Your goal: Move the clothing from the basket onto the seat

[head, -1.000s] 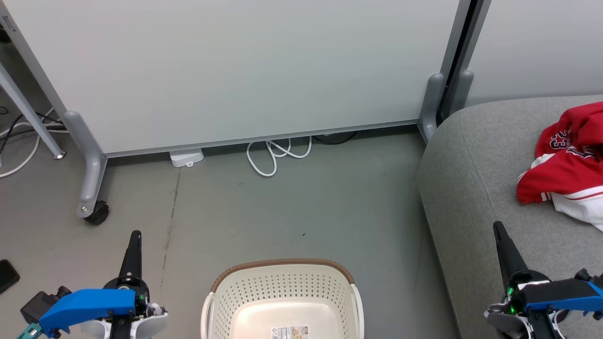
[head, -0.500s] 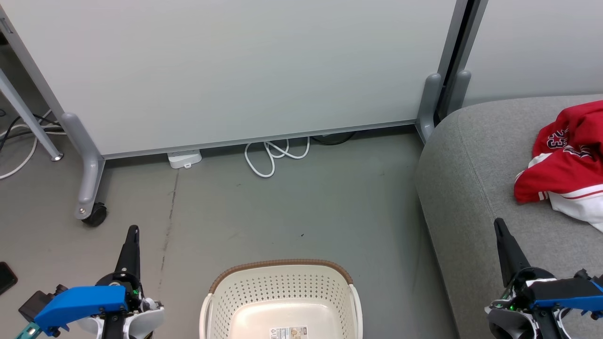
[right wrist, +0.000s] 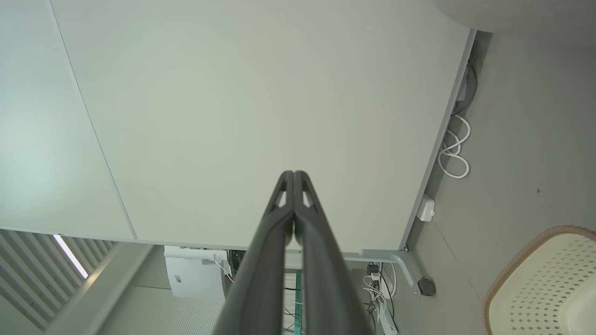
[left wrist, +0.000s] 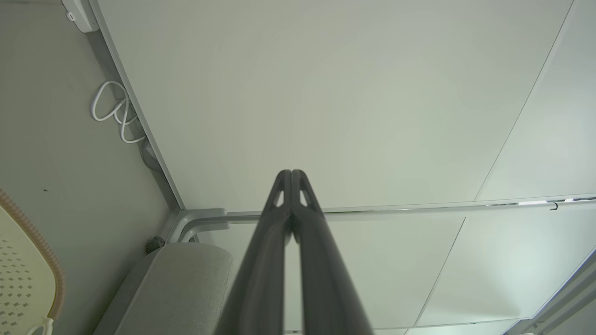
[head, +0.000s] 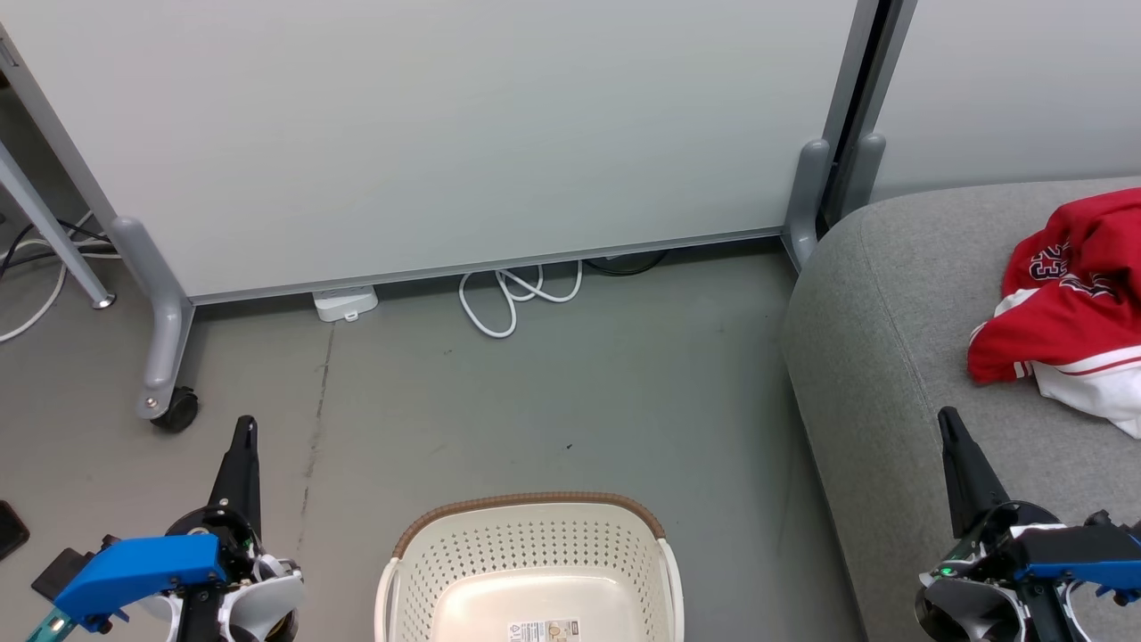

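**Clothing** (head: 1065, 312): red heap with white panels and trim, dark "23" lettering on an upper fold. Lying on the sofa, toward the right edge of the head view and partly cut off there. Touched by neither gripper. Not separable into 2 garments from this angle.

**Laundry basket** (head: 535, 535): cream perforated plastic with a brown woven-look rim, standing on the floor between the 2 arms, just left of the sofa. Visible floor bare except for a label sticker (head: 544, 630); near part cut off by the lower edge of the view.

**Sofa** (head: 882, 357): grey fabric, rounded corner, seam running along the cushion.

**Left gripper** (head: 242, 446): fingers pressed together, holding nothing, over bare floor to the basket's left. Wrist view confirms tips meeting (left wrist: 291, 176).

**Right gripper** (head: 961, 459): fingers likewise closed and empty, over the sofa's front part, near the heap but apart from it. Tips meeting in its own wrist view (right wrist: 294, 176).

**Surroundings:** pale partition panel (head: 446, 134) on grey legs, 1 caster (head: 174, 410) at its left foot; coiled white cable (head: 513, 299) and a small white box (head: 345, 301) along its base; grey floor (head: 553, 401); dark flat object (head: 11, 530) at the left edge, not identifiable.

**Progress, judged:** transfer apparently complete. Red garments on the seat, nothing seen in the basket. Left to confirm: the hidden near strip of the basket floor, and that both pieces lie in the heap.
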Controlling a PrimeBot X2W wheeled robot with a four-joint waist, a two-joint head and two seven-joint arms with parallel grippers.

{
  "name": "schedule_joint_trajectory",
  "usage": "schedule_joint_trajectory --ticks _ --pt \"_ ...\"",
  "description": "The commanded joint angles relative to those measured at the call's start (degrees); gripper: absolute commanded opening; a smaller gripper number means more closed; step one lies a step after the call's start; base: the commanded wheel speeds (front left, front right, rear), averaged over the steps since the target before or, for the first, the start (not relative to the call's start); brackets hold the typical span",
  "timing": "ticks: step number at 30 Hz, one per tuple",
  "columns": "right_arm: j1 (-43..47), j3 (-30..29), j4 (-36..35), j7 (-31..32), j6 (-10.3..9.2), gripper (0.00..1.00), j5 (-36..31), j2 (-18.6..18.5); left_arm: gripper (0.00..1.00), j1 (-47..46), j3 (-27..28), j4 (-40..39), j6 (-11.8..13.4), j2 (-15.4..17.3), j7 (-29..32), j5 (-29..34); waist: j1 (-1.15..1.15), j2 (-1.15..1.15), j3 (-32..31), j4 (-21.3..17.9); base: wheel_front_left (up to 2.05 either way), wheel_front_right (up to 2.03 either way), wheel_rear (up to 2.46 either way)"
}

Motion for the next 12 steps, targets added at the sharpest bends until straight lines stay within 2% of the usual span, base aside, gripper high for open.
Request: schedule_joint_trajectory --ticks 1,12 --pt "-0.81 -0.16 -0.24 0.21 0.04 0.00 1.38 -0.27 0.00 -0.86 0.33 -0.37 -0.52 -0.11 0.40 -1.19 0.00 0.00 -0.01 -0.05 0.00 0.00 0.00" --pt "-0.73 -0.14 -0.23 0.26 0.04 0.00 1.31 -0.26 0.00 -0.76 0.33 -0.36 -0.52 -0.10 0.45 -1.13 0.00 0.00 -0.02 -0.07 0.00 0.00 0.00"
